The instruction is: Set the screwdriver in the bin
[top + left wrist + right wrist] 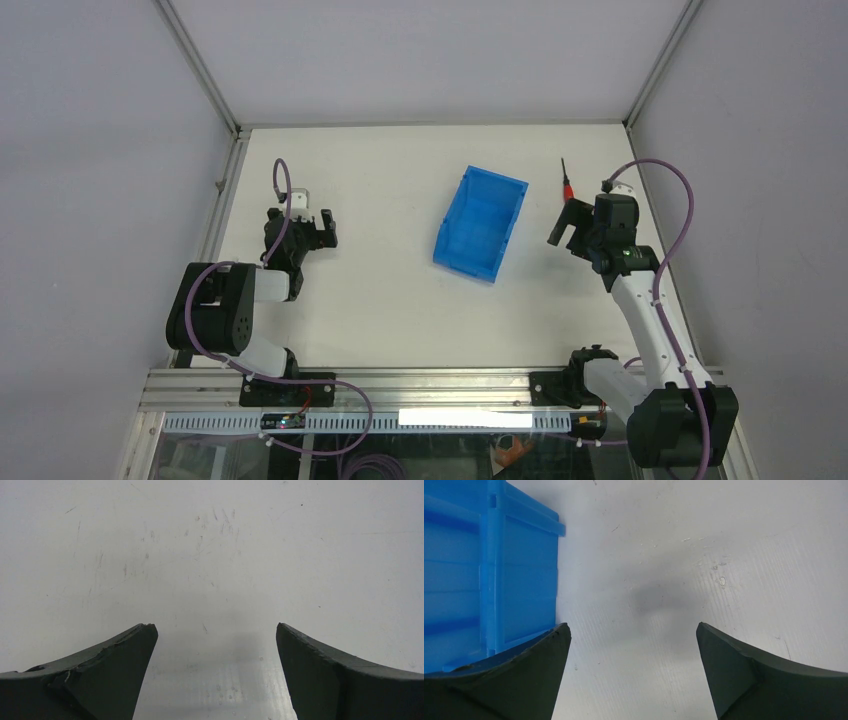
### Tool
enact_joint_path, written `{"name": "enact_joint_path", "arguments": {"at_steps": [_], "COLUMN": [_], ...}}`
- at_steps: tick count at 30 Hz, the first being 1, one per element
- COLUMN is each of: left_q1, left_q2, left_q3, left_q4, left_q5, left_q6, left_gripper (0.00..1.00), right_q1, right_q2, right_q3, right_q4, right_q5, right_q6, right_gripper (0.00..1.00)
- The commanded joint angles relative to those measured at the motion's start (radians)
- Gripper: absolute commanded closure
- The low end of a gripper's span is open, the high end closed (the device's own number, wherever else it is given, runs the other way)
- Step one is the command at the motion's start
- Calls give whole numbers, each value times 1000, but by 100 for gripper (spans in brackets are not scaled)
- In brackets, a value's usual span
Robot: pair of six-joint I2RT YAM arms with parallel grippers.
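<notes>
Red-handled screwdriver (567, 186), thin black shaft, lies near blue bin (478, 226).

The rectangular plastic bin (480, 222) is bright blue, the small screwdriver (567, 186) red-handled with a black shaft, the flat tabletop (390, 290) white with faint grey scratches.

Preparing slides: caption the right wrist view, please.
Open right gripper above the white table, with the blue bin at the left of the frame.
</notes>
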Motion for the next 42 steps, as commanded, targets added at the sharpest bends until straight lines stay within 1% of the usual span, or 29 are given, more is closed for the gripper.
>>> {"name": "enact_joint_path", "arguments": {"at_steps": [1, 5, 8, 12, 14, 18, 20, 23, 25, 29, 33, 37, 38, 41, 42], "left_q1": [-6, -7, -7, -7, -6, -6, -7, -6, -7, -6, -7, -6, -6, -6, -6], "left_q2": [-22, -22, -22, -24, -23, -23, -22, -22, -23, -24, -23, -22, -23, -22, -23], "left_q3": [5, 5, 5, 5, 4, 5, 5, 5, 5, 5, 5, 5, 5, 5, 5], "left_q4": [27, 27, 27, 27, 26, 26, 27, 27, 27, 27, 27, 27, 27, 27, 27], "left_q5": [7, 7, 7, 7, 8, 7, 7, 8, 7, 8, 8, 7, 7, 7, 7], "left_q6": [-16, -16, -16, -16, -16, -16, -16, -16, -16, -16, -16, -16, -16, -16, -16], "left_gripper": [1, 1, 1, 1, 1, 1, 1, 1, 1, 1, 1, 1, 1, 1, 1], "right_q1": [5, 4, 4, 0, -22, -72, -77, -80, -88, -93, -98, -110, -113, -121, -123], "right_q2": [-5, 15, 88, 291, 413, 667, 811, 962, 1042, 1174, 1274, 1329, 1340, 1359, 1359], "right_q3": [34, 63, 134, 327, 424, 639, 787, 936, 1013, 1116, 1188, 1211, 1218, 1225, 1224], "right_q4": [20, 20, -8, -120, -131, -163, -226, -300, -331, -367, -386, -370, -373, -377, -376], "right_q5": [0, 7, 39, 126, 97, -45, -28, -11, -30, -35, -19, -23, -21, -23, -23], "right_q6": [10, 0, -8, -30, -71, -144, -166, -207, -228, -250, -264, -259, -253, -241, -240], "right_gripper": [1, 1, 1, 1, 1, 1, 1, 1, 1, 1, 5, 17, 24, 56, 62]}}
